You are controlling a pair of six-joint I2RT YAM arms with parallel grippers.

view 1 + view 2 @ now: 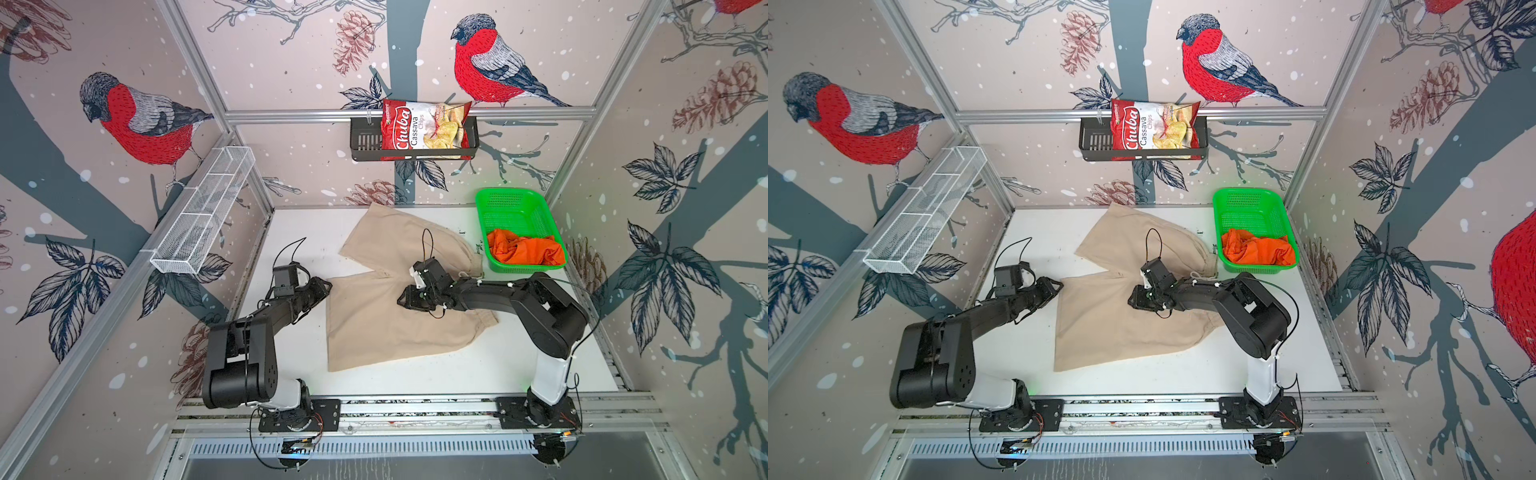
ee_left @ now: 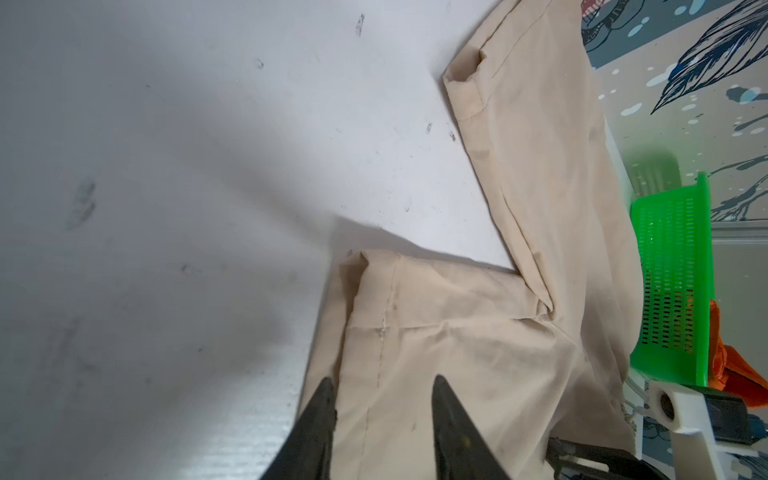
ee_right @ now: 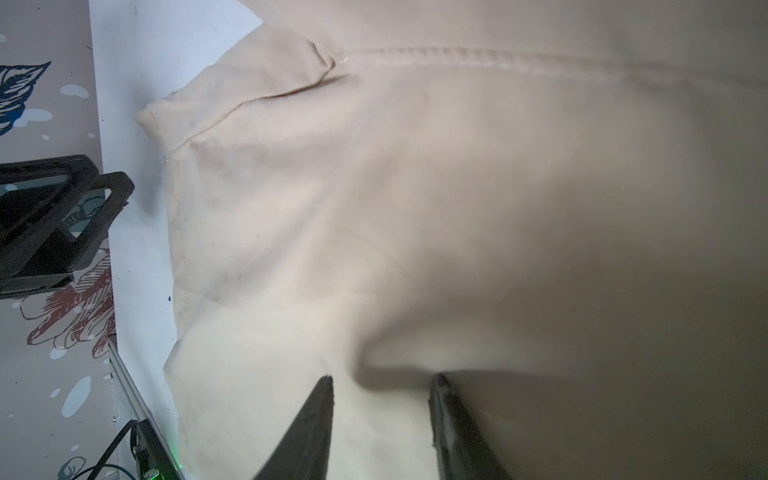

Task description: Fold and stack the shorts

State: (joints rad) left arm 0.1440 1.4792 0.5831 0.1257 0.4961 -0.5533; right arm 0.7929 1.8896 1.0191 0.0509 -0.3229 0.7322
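the left gripper (image 2: 384, 399) hangs with its jaws apart over the hem corner of the plain beige cloth shorts (image 1: 374, 328), at the end farthest from the green plastic mesh basket (image 1: 511, 212). the right gripper (image 3: 382, 390) sits low over the middle of the same pair, closer to the basket, jaws also apart. whether it presses on the cloth cannot be told.

the beige shorts lie flat on the white table (image 1: 291, 232), waist and drawstring just beside the basket. their long axis runs from there away from the basket, and the two legs splay into a v. the crumpled bright orange shorts (image 1: 525, 249) lie inside the basket.

the likely risk is a pinch that catches only the top layer of the hem, so the leg would open instead of folding. the splayed legs could also leave the fold skewed.
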